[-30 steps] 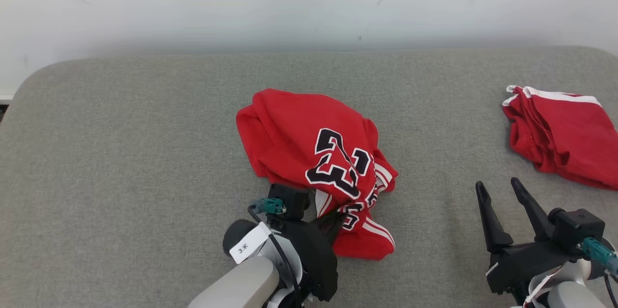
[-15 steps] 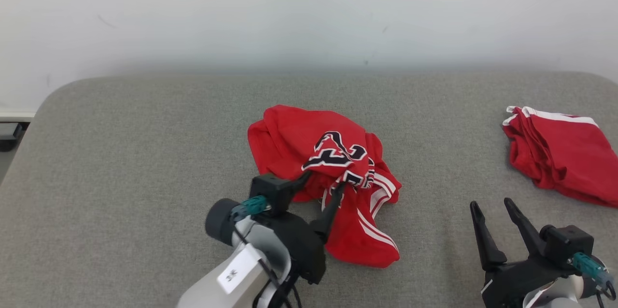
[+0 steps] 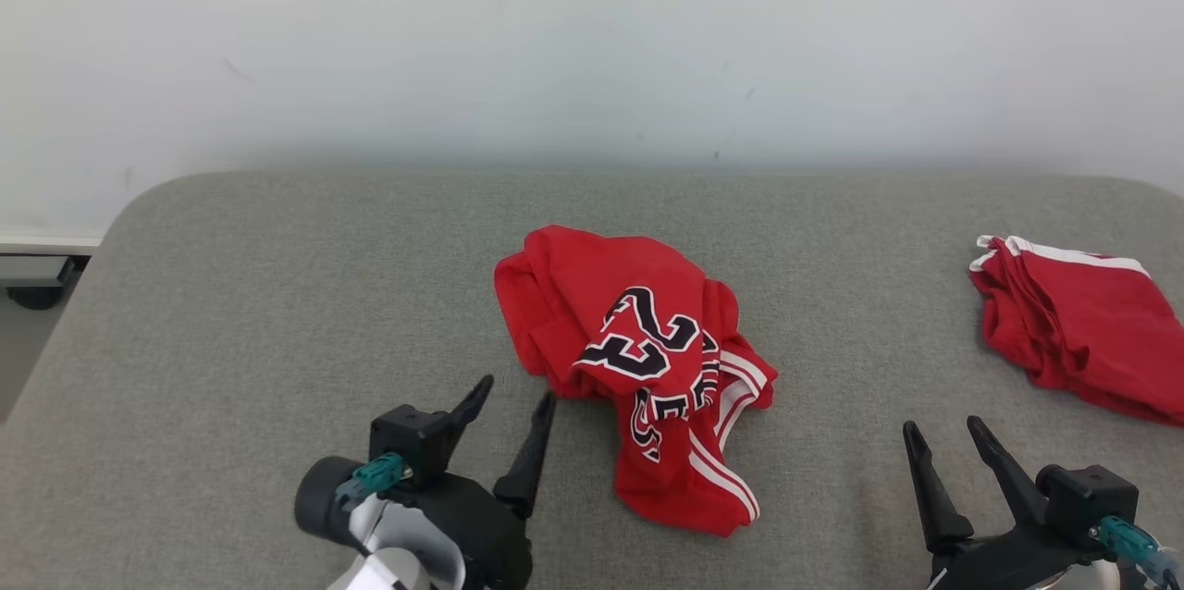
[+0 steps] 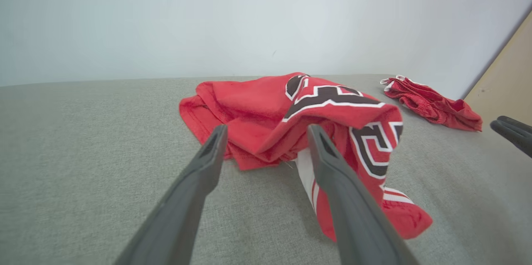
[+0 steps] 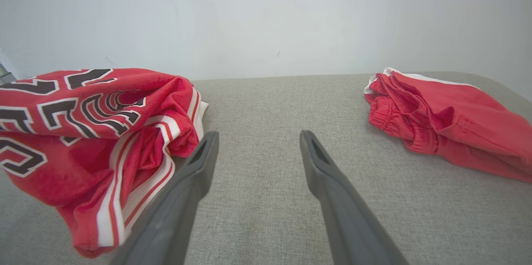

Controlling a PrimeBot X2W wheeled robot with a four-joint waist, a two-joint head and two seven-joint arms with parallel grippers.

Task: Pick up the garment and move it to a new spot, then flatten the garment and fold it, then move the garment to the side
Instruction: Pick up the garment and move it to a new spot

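A red jersey [image 3: 638, 359] lies crumpled near the middle of the grey surface [image 3: 277, 294]. Its black-and-white number [image 3: 647, 340] faces up, and its striped white trim [image 3: 731, 387] bunches along its right side. One lobe of the cloth trails from the heap toward the robot and lies flat on the surface.

The left hand [image 3: 516, 388] sits just to the jersey's near left, open and holding nothing. Its two fingers [image 4: 195, 190] are spread and point at the jersey's nearest edge. In the left wrist view the right-hand finger overlaps the cloth, but whether it touches the cloth cannot be told.

The right hand [image 3: 942, 426] is well to the right of the jersey and closer to the robot. It is also open and empty, and its fingers are aimed at bare surface.

Red shorts [image 3: 1082, 331] with a white edge lie far to the jersey's right, well apart from it. A pale wall [image 3: 592, 35] stands behind the jersey, beyond the surface's far edge.
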